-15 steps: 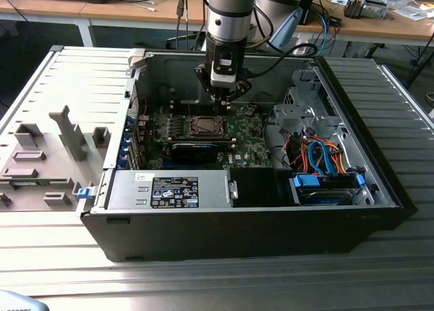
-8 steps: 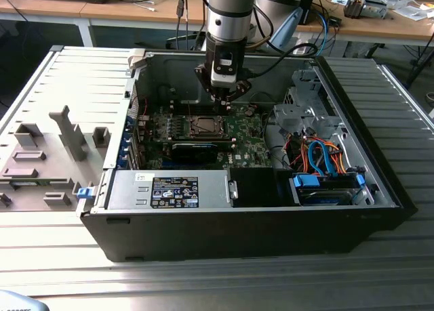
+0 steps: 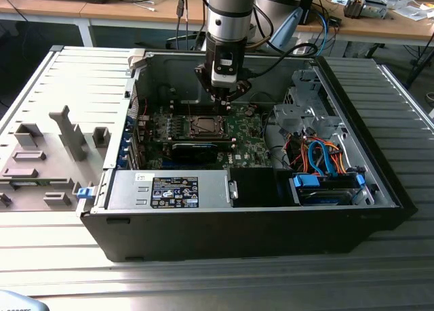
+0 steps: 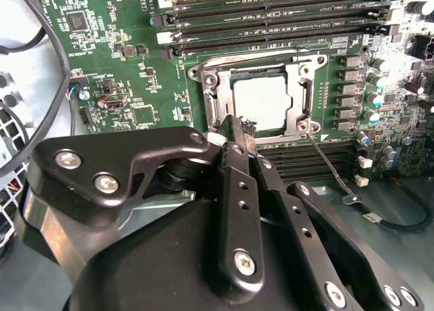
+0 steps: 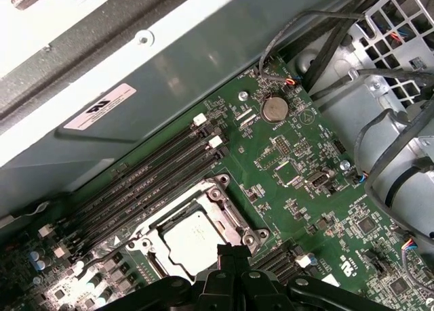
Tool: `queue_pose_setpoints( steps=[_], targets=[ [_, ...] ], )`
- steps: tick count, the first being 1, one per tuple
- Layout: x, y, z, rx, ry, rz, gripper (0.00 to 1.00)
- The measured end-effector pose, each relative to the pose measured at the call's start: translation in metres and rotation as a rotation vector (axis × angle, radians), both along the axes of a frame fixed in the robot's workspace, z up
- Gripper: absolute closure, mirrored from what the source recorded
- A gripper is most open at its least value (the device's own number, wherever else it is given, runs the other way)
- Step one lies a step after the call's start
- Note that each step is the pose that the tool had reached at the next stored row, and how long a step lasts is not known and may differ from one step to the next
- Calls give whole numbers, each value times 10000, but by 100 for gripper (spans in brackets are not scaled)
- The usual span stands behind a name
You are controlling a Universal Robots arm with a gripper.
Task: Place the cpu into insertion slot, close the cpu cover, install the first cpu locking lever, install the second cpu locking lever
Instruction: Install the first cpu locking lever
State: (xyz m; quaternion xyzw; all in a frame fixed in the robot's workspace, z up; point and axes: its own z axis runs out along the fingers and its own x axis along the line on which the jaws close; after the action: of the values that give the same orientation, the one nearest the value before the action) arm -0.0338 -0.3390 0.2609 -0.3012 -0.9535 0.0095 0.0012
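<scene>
The cpu [image 4: 261,102], a light, stiff, fragile chip best touched only at its edges, lies flat in the insertion slot [image 4: 222,111] beneath the lowered cpu cover [image 4: 258,61], while the pincer [image 4: 237,125] hovers just above the cover's edge, fingers pressed together on nothing.

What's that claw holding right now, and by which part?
Nothing that shows. The gripper is shut and empty, poised just beside the cover, which lies closed over the cpu.
</scene>
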Motion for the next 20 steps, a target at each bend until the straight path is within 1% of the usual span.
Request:
queue_pose_setpoints(
  steps=[18, 20],
  targets=[
    [-1, 0, 0, 0, 0, 148, 89],
    [-1, 0, 0, 0, 1, 228, 89]
  ],
)
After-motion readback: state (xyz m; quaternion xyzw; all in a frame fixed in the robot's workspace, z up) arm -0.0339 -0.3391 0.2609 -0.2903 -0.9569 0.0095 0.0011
